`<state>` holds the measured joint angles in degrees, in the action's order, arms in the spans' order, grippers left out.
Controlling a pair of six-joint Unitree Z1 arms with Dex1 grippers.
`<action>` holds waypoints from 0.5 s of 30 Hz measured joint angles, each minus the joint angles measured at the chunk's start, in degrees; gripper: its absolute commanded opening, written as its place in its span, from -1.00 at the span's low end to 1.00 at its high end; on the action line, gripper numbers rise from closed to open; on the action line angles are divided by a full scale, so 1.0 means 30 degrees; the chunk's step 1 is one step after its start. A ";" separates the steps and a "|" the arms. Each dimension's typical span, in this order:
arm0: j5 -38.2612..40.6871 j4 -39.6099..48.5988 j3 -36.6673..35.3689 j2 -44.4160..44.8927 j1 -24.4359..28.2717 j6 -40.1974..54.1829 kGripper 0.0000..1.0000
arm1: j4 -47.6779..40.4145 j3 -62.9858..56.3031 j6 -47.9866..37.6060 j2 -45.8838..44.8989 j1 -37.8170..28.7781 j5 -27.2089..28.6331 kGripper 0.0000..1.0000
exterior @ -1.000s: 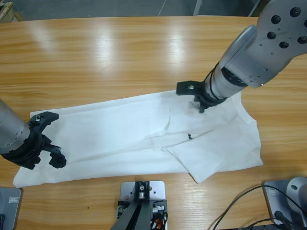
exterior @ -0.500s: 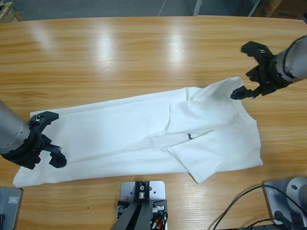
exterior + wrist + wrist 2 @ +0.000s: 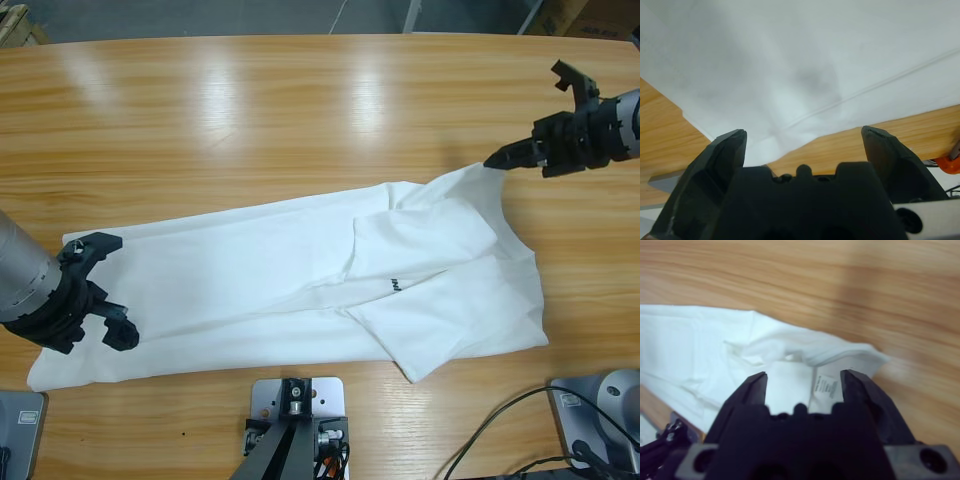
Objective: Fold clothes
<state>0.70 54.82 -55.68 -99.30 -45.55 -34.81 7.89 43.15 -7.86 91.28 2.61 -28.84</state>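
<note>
Since a moment ago, right gripper (image 3: 528,118) pulled further right, off one white cotton T-shirt (image 3: 300,290) — released; left gripper (image 3: 98,290) unmoved, spread wide.

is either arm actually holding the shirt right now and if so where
Nothing is held. The right gripper is open and off the T-shirt, beside its neck corner. The left gripper hangs open over the hem end, its fingers closed on no cloth.

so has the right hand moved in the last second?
Yes. The right hand has gone from over the plain white cotton T-shirt chest out past its top right corner, toward the wooden table's right edge.
</note>
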 measured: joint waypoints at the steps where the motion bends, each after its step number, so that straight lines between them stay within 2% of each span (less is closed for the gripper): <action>1: 0.0000 -0.0087 0.0004 0.0042 0.0000 0.0000 0.77 | -0.0050 -0.0281 -0.0001 0.0000 0.0000 -0.0229 0.19; 9: 0.0001 -0.0758 0.0005 0.0649 -0.0036 0.0000 0.77 | -0.2244 -0.1301 -0.0007 0.1232 0.0001 -0.0945 0.16; 11: 0.0001 -0.0786 0.0017 0.0762 -0.0053 0.0000 0.77 | -0.3079 -0.1311 -0.0009 0.1936 0.0001 -0.0984 -0.23; 13: 0.0001 -0.0797 0.0065 0.0838 -0.0060 0.0000 0.77 | -0.3710 -0.1311 -0.0010 0.2549 0.0006 -0.1038 -0.90; 14: 0.0001 -0.0798 0.0098 0.0849 -0.0063 0.0000 0.77 | -0.3960 -0.1311 -0.0010 0.2822 0.0007 -0.1081 -1.00; 15: 0.0001 -0.0800 0.0136 0.0851 -0.0063 0.0000 0.77 | -0.4178 -0.1311 -0.0010 0.3035 0.0009 -0.1131 -1.00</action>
<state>0.70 52.43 -55.27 -96.75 -45.74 -34.81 -4.65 39.22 -7.89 100.39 2.64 -32.24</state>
